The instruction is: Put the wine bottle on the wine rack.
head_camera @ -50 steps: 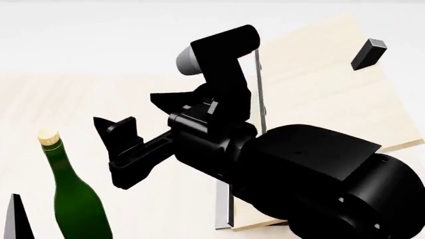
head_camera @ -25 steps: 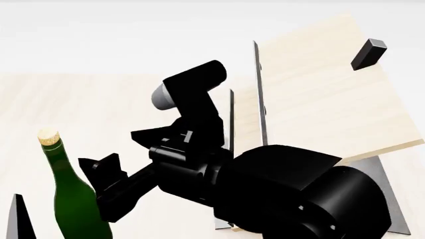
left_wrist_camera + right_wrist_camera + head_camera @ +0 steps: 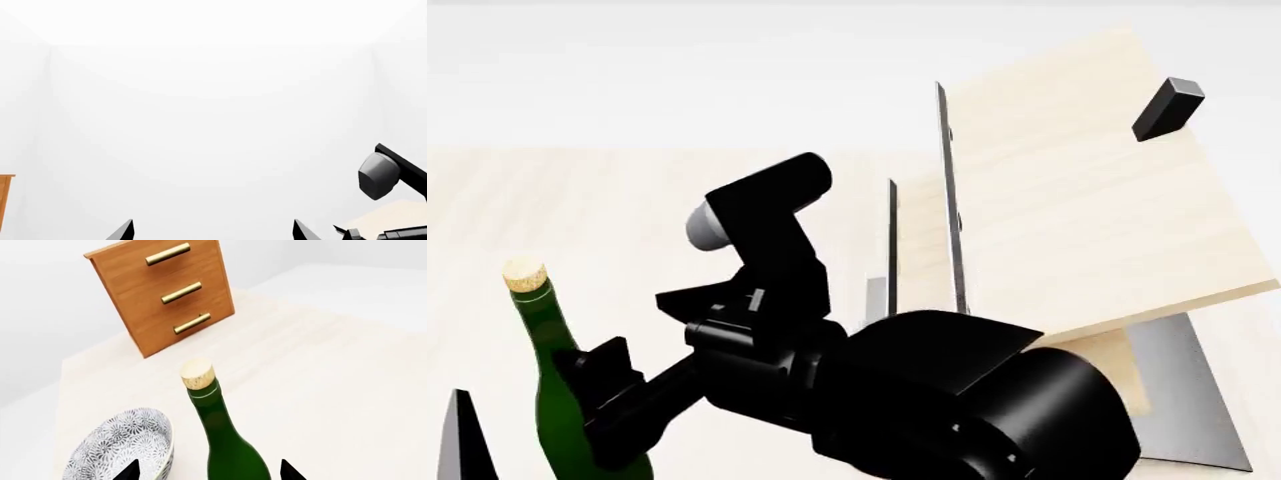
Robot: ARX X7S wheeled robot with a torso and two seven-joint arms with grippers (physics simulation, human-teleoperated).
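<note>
The right gripper (image 3: pixel 641 375) has moved down and to the left across the head view since a second ago, when it hung in front of the wine rack (image 3: pixel 1068 200); now its dark fingers (image 3: pixel 607 370) are near the body of the wine bottle (image 3: pixel 545 370), and more of the rack's slanted light boards and grey base shows behind the arm. Its jaws stand wide apart: in the right wrist view the two fingertips flank the bottle's upper body with a gap on each side, so nothing is gripped yet. The bottle stands upright on the pale wooden table (image 3: pixel 320 370), cork on top, in the same spot as before, just beside a patterned bowl (image 3: pixel 123 445) and well apart from the rack. A brown drawer cabinet (image 3: pixel 163 290) with brass handles stands farther back on the table. The left gripper (image 3: pixel 212 232) shows only two dark tips pointing at a blank white wall, spread wide and holding nothing.
</note>
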